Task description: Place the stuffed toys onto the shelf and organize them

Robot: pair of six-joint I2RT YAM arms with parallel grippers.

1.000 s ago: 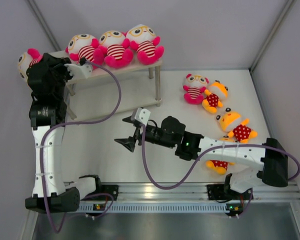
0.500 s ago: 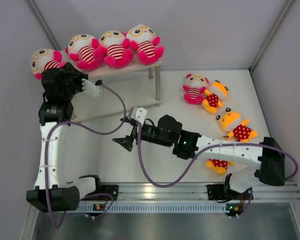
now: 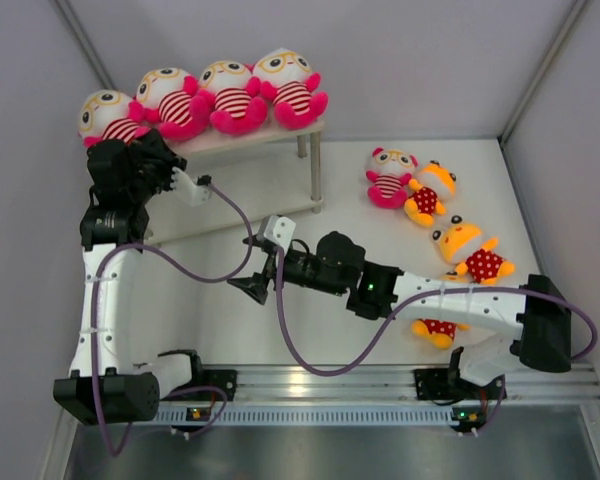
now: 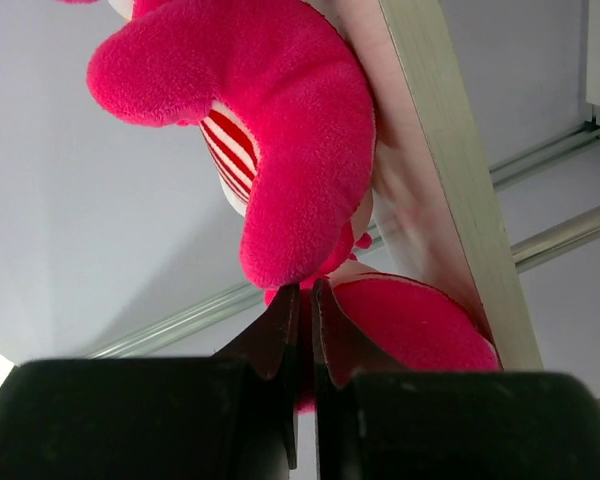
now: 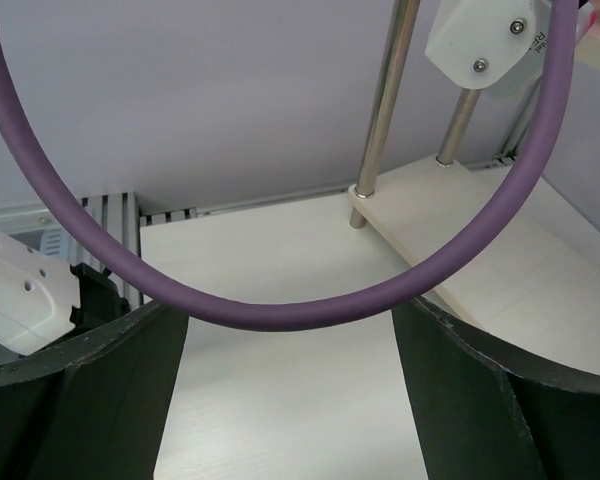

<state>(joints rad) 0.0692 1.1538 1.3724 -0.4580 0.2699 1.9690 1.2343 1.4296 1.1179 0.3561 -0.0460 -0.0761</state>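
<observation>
fuzzy plush stuffed toys (image 3: pixel 230 95), matt board shelf (image 3: pixel 270 135) on shiny metal legs

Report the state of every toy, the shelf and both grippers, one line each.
Shelf, upright, top tier holds four toys.
Four striped toys, seated in a row on top.
Fifth striped toy, on the table, unshelved.
Three orange toys, on the table, one partly under the right arm.
Left gripper, shut, beside the leftmost toy.
Right gripper, open, empty.

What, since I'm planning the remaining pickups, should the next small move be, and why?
Probably swing the open, empty right gripper over toward the red-white striped plush with pink limbs lying on the white table. Four matching plush already sit on the cream two-tier shelf, and this gripper points away from the one on the table.
</observation>
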